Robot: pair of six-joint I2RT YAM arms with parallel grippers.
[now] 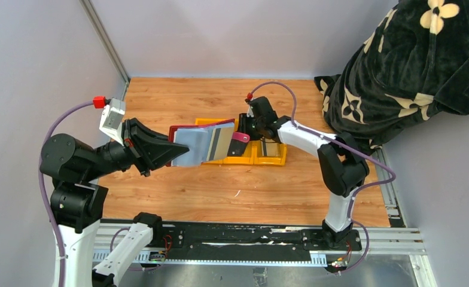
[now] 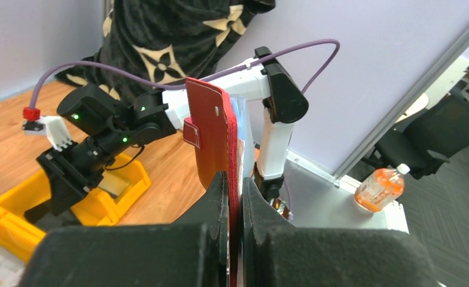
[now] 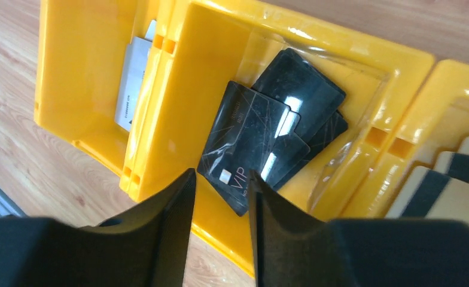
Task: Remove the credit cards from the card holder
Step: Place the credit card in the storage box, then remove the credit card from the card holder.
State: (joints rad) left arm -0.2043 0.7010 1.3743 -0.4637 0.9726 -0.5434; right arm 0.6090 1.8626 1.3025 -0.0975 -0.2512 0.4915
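My left gripper [image 1: 171, 154] is shut on the edge of the maroon card holder [image 1: 199, 143], holding it open above the table. Grey sleeves and a tan card with a dark stripe [image 1: 220, 143] face up, and its closure tab [image 1: 240, 137] hangs at the right. In the left wrist view the card holder [image 2: 211, 131] stands edge-on, clamped in the left gripper [image 2: 235, 179]. My right gripper [image 3: 220, 176] is open, with nothing between its fingers, just above black credit cards [image 3: 280, 119] stacked in the tray's middle compartment. The right gripper [image 1: 247, 128] sits over the tray.
The yellow three-compartment tray [image 3: 178, 89] also holds a pale card [image 3: 133, 78] in one side compartment and tan striped cards [image 3: 453, 185] in the other. A black flowered blanket [image 1: 411, 66] fills the back right corner. An orange bottle [image 2: 380, 185] lies off the table.
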